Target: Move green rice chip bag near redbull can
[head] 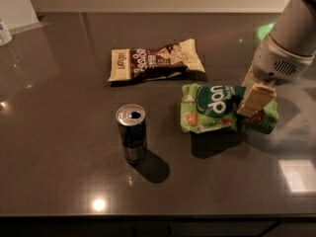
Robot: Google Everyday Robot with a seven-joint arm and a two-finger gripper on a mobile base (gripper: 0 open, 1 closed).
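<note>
The green rice chip bag (217, 108) is light green with a dark oval and white "dan" lettering. It hangs a little above the dark table, casting a shadow below it. My gripper (254, 98) comes in from the upper right and is shut on the bag's right half, one cream finger (256, 100) lying across it. The redbull can (132, 133) stands upright at centre-left, silver top with an open tab hole. The bag's left edge is about a can's width to the right of the can and slightly farther back.
A brown and cream snack bag (155, 59) lies flat behind the can and the green bag. A small white bottle (4, 32) stands at the far left edge. The table's front edge (158, 215) runs along the bottom.
</note>
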